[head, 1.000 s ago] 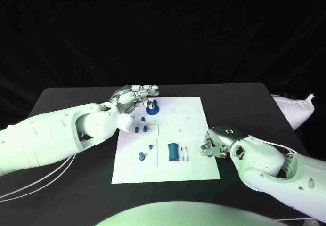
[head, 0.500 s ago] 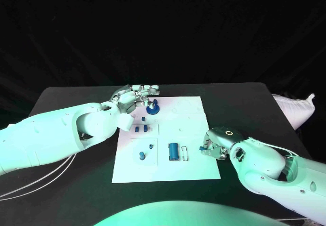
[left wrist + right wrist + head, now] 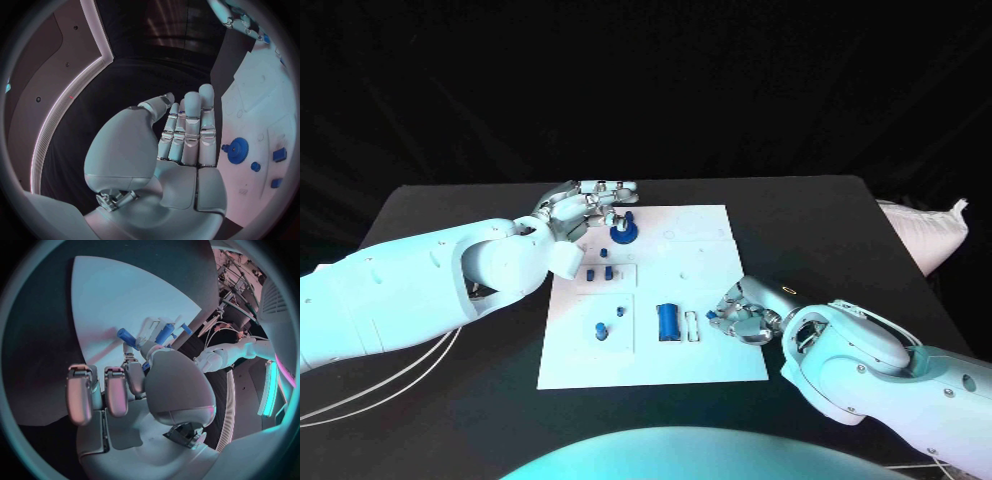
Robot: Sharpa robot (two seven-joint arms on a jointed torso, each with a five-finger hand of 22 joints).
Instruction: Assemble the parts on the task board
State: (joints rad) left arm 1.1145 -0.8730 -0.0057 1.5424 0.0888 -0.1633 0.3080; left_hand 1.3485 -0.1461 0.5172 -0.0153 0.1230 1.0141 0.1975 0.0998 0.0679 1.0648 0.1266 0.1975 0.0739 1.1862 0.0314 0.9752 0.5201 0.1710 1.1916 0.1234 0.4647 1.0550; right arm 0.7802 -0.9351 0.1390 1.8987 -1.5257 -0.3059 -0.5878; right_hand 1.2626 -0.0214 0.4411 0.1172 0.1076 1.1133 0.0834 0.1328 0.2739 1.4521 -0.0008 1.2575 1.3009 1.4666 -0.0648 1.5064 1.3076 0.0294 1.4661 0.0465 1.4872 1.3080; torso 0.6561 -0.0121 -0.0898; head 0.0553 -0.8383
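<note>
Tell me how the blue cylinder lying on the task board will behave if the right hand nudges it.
The blue cylinder lies on its side, but it would probably stay put in its holder on the task board. It looks like rigid plastic, likely light. The right hand is close beside it.

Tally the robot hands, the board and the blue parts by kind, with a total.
Robot hands: 2 (left robot hand, right robot hand)
Task board: 1
Blue gear: 1
Blue cylinder: 1
Loose small blue pieces: 5
Held blue piece: 1
Total: 11
</note>
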